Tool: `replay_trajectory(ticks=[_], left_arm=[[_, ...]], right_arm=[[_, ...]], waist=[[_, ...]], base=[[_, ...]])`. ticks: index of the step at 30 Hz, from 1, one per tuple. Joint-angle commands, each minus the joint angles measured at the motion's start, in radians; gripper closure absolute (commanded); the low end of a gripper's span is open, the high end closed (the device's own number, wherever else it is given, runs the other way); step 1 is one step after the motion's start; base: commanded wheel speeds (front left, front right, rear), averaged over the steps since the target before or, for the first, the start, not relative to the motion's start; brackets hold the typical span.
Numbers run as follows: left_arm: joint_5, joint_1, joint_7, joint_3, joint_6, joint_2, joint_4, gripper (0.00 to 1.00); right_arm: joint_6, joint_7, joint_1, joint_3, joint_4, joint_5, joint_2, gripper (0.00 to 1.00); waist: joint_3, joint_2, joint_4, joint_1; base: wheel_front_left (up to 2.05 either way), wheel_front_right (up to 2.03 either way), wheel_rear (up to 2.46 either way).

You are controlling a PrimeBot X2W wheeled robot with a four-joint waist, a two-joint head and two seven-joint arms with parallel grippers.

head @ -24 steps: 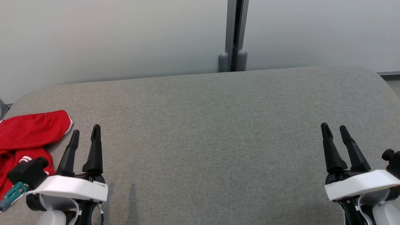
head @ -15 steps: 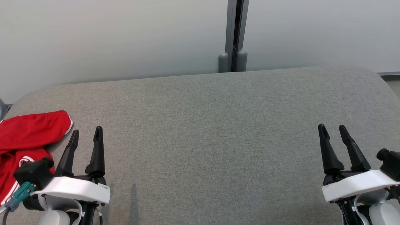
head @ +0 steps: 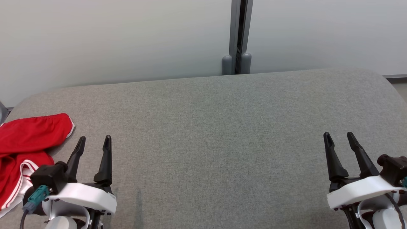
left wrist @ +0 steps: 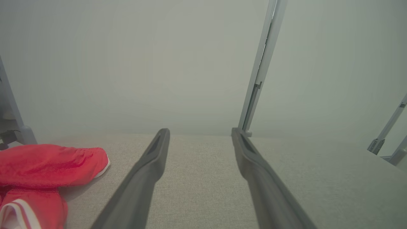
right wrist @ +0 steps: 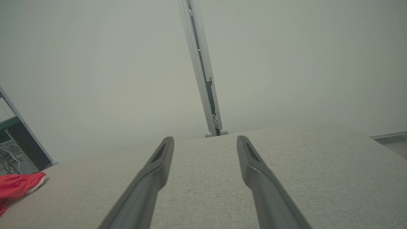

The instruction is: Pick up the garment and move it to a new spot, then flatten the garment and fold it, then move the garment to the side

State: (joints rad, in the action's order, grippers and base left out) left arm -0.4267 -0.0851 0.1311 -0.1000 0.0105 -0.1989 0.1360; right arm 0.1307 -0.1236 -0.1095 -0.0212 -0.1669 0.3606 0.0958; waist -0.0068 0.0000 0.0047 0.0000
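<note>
Two grippers sit low in my head view, the left gripper (head: 95, 138) at the lower left and the right gripper (head: 338, 134) at the lower right, both over the grey padded table (head: 206, 127). Each has its jaws spread apart, with bare table showing through the gap.

The head view gives me the whole layout at once. The left wrist view brings me closer to the red garment (left wrist: 47, 162), and there I can read the white stripes (left wrist: 12, 211) on its near fold and the white edging at its rounded end. The right wrist view catches a small red corner of it at the left edge. Past that, off the table, it shows some dark equipment with cables (right wrist: 14, 148), which my head view does not give me.

Behind the table stands a pale wall with a grey post (head: 237, 31) at the panel join and two rounded grey feet (head: 236, 63) at its base. In the head view the left wrist's black camera housing (head: 47, 175) covers part of the garment's lower fold.

The garment lies crumpled at the table's left edge. It is just beside the left gripper's outer finger but not touching it, and well apart from the right gripper.
</note>
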Motion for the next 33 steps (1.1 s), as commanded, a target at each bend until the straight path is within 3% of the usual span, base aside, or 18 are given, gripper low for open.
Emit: replay_trajectory(ticks=[1,33], left_arm=[[0.025,-0.006,-0.001,-0.004,0.007,-0.01,-0.002,0.0],[0.208,-0.011,-0.018,-0.058,0.056,-0.034,0.025,0.0]], right_arm=[[0.0,-0.005,-0.015,0.005,0.002,-0.026,0.003,0.0],[0.0,0.006,-0.018,0.034,-0.064,-0.238,-0.018,0.0]], waist=[[-0.001,0.0,0.001,0.0],[-0.008,0.0,0.014,0.0]], base=[[0.0,0.0,0.0],[0.0,0.0,0.0]])
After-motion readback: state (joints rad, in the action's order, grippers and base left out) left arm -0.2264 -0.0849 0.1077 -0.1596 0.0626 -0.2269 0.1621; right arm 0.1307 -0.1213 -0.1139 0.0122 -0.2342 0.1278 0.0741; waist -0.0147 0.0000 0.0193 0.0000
